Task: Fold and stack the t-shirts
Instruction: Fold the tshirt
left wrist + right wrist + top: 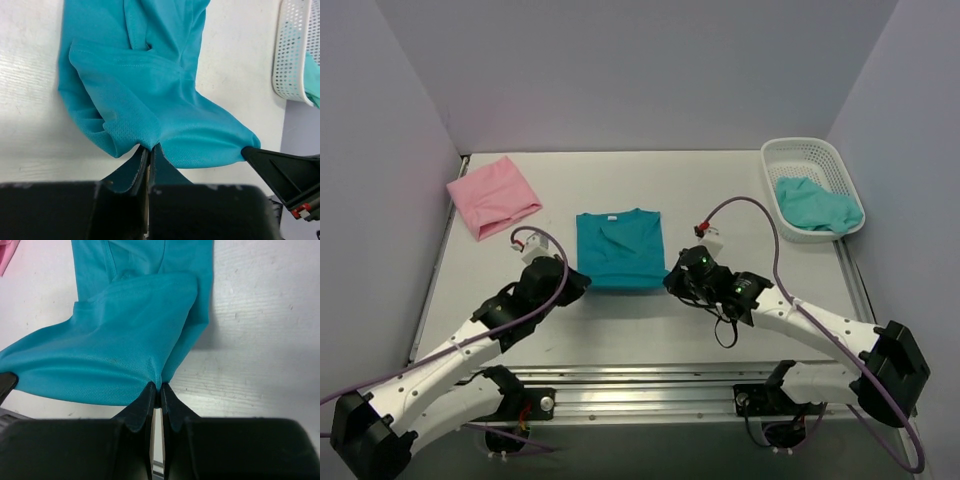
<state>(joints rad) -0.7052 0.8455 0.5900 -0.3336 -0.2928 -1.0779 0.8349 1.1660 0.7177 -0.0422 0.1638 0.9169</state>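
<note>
A teal t-shirt [619, 248] lies folded lengthwise in the middle of the table, collar to the far side. My left gripper [582, 280] is shut on its near left corner, seen pinched in the left wrist view [149, 146]. My right gripper [670, 281] is shut on its near right corner, seen pinched in the right wrist view [159, 386]. The near hem [200, 145] is lifted and stretched between both grippers. A folded pink t-shirt [493, 196] lies at the far left. Another teal t-shirt [817, 205] lies crumpled in the white basket [815, 156].
The white basket stands at the far right by the wall and shows in the left wrist view [295, 50]. A metal rail [650, 385] runs along the table's near edge. Grey walls close the left, right and far sides.
</note>
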